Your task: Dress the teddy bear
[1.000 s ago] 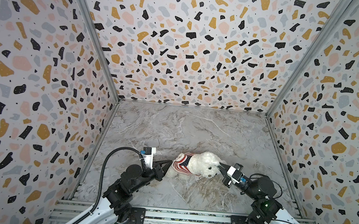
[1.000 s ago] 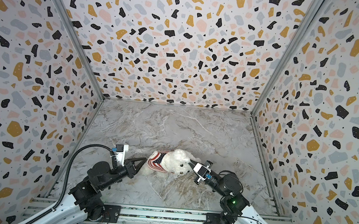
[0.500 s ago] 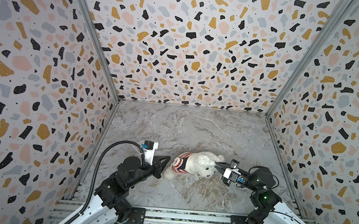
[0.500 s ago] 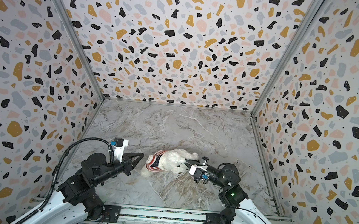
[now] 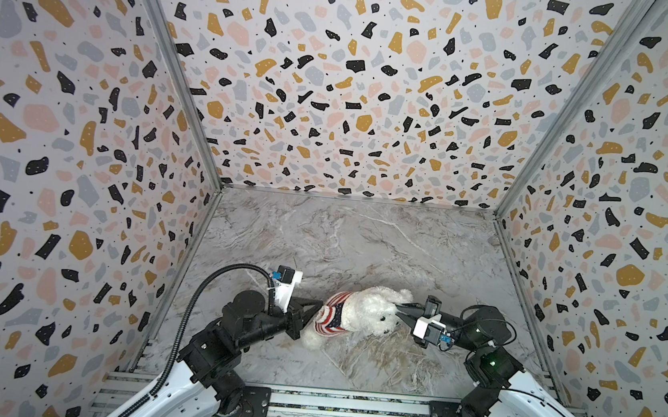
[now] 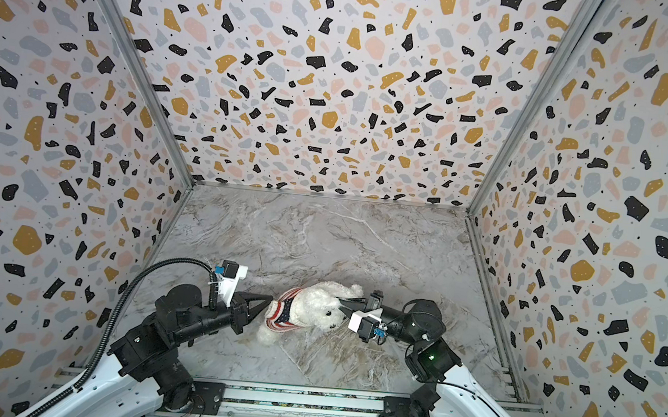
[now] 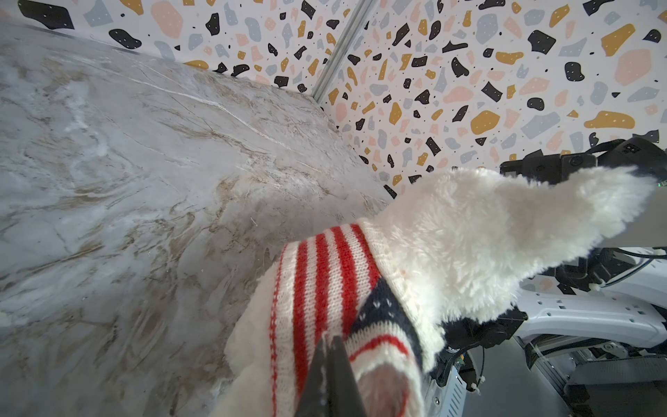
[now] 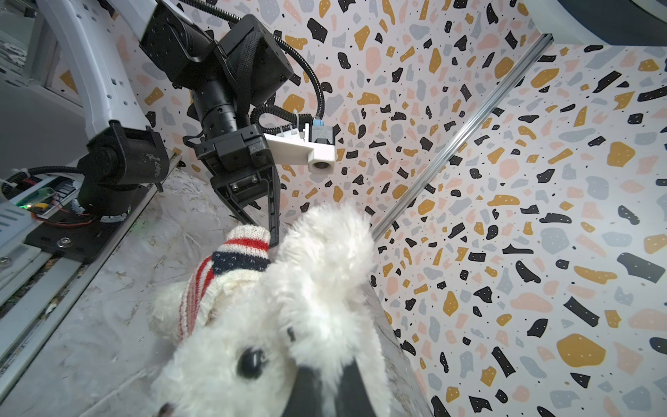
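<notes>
**Now each gripper pinches one end of the bear**

Top views: the teddy bear (image 5: 372,313) is over the near half of the desk (image 5: 362,241), about midway between left and right. Its head is to the right and its striped sweater (image 5: 332,318) to the left. The left gripper (image 5: 316,306) touches the sweater's left edge. The right gripper (image 5: 397,309) is sunk in the fur of the head, so its tips are hidden. Both top views show this. Whether the belly rests fully on the desk I cannot tell.

Left wrist: only the tips of the left gripper (image 7: 330,343) are in frame. They are pressed together on the red-and-white knit of the sweater (image 7: 325,274). The bear's face is hidden, and only back fur (image 7: 469,234) shows.

Right wrist: the right gripper (image 8: 325,375) is clamped on white fur beside one dark eye. Its fingers are blurred and cut off at the frame edge. The bear's nose is partly cut off too. Beyond the bear, the left gripper's tips (image 8: 269,234) meet at a sweater cuff (image 8: 249,238).

Since a second ago: the left gripper stood slightly apart at the sweater and has come together. The bear has shifted a little to the left and tilted. The right arm (image 5: 484,324) stands farther from the near rail (image 5: 347,403).
</notes>
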`<state>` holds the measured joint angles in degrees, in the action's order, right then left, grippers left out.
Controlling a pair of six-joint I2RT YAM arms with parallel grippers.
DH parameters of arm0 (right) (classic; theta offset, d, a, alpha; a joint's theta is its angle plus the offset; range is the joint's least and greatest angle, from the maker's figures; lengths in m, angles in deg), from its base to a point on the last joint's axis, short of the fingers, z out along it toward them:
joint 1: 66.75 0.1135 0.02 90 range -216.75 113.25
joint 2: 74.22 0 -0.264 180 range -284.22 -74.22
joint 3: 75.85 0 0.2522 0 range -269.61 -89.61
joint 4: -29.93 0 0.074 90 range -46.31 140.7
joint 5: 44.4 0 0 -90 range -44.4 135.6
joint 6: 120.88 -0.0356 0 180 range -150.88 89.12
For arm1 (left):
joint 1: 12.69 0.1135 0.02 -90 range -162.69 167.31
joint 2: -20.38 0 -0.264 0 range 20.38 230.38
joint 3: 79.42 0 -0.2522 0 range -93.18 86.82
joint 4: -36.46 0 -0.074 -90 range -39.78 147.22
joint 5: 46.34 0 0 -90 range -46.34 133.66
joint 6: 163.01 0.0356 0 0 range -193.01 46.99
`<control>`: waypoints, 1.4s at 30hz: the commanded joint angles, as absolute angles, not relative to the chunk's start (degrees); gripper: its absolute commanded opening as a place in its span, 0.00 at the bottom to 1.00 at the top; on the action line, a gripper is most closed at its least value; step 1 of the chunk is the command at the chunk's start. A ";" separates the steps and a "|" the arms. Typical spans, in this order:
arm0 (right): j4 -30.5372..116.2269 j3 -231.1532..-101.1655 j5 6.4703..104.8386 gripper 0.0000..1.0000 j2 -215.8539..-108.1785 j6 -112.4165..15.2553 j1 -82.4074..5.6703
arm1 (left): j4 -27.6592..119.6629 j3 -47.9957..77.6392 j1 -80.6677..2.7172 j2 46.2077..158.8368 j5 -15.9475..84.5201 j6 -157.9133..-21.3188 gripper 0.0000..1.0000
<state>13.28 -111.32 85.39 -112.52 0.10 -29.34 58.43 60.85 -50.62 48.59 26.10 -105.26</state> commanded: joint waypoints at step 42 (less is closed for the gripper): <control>8.92 -114.24 82.92 0.00 -111.66 1.56 -29.04 | 56.13 59.44 -52.45 51.19 19.05 -102.81 0.00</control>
<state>13.15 -111.47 83.80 -112.06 1.78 -29.23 59.02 59.03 -51.86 51.01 19.69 -103.64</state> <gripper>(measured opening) 0.068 0.048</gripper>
